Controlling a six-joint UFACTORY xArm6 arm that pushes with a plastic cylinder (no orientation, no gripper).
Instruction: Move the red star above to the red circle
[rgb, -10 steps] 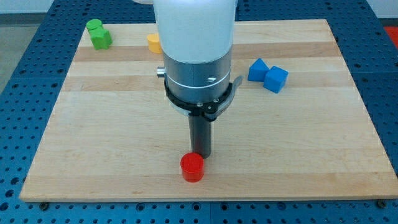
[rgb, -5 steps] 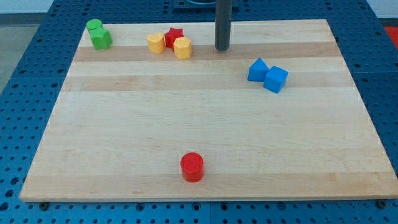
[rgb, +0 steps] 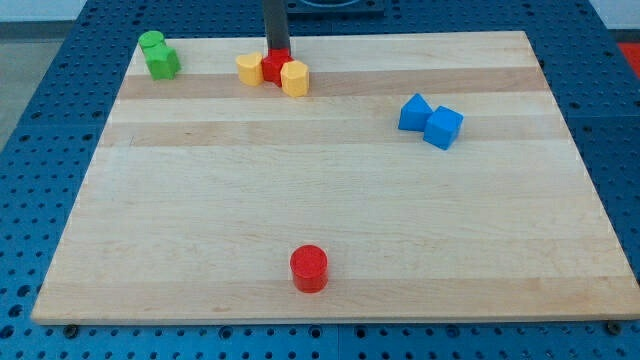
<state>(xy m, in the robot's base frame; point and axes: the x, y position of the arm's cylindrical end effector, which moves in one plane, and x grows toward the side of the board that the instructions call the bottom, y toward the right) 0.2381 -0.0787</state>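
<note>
- red star (rgb: 273, 68) sits near the surface (rgb: 200, 200) top edge, wedged between two yellow blocks (rgb: 249, 69) (rgb: 294, 77); pushed only slightly yet.
- my tip (rgb: 277, 52) touches the star's far side; no end effector jaws, just a rod.
- red circle (rgb: 309, 268) near bottom edge, well apart; most of the push remains.
- No readable writing.

- You see a red star (rgb: 273, 68) between two yellow blocks (rgb: 249, 69) (rgb: 294, 77).
- Red circle (rgb: 309, 268), green blocks (rgb: 158, 55), blue blocks (rgb: 430, 120), pale wooden board (rgb: 200, 200).
</note>
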